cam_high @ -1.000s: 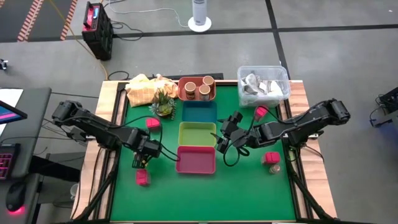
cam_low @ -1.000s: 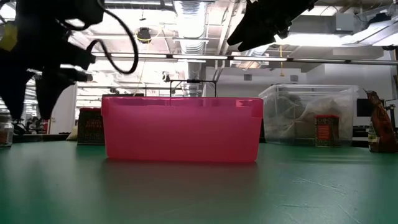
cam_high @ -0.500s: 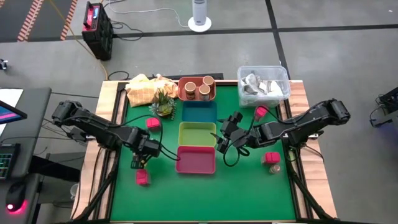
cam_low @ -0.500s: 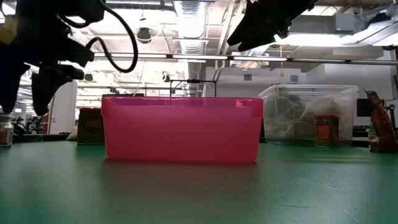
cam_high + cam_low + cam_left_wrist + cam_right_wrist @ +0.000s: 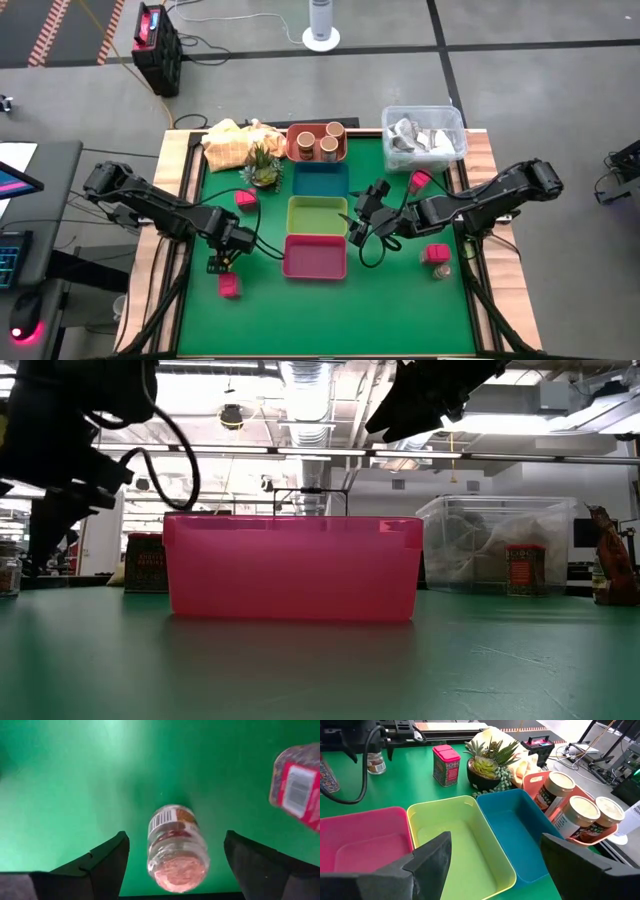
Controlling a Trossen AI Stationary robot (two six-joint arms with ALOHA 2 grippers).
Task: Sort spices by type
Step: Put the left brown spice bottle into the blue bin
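A tiny pale-topped jar (image 5: 176, 847) stands on its base on the green mat, left of the pink tray (image 5: 315, 256). My left gripper (image 5: 222, 262) points down over it, open, one finger on each side and clear of it. A pink-red cube packet (image 5: 297, 785) sits close by, nearer the table's front (image 5: 229, 286). My right gripper (image 5: 362, 215) hangs open over the right rim of the green tray (image 5: 317, 215), with nothing between its fingers. Three tan-lidded jars (image 5: 580, 815) stand in the orange tray (image 5: 317, 143).
The blue tray (image 5: 320, 180) lies between the orange and green ones. A clear tub (image 5: 423, 135) is at the far right and a potted plant (image 5: 263, 165) at the far left. Another cube packet (image 5: 245, 199) stands left. A packet (image 5: 436, 253) and small jar (image 5: 441, 270) stand right.
My left gripper has opened wider around the tiny jar and sunk a little. The jar stays upright on the mat.
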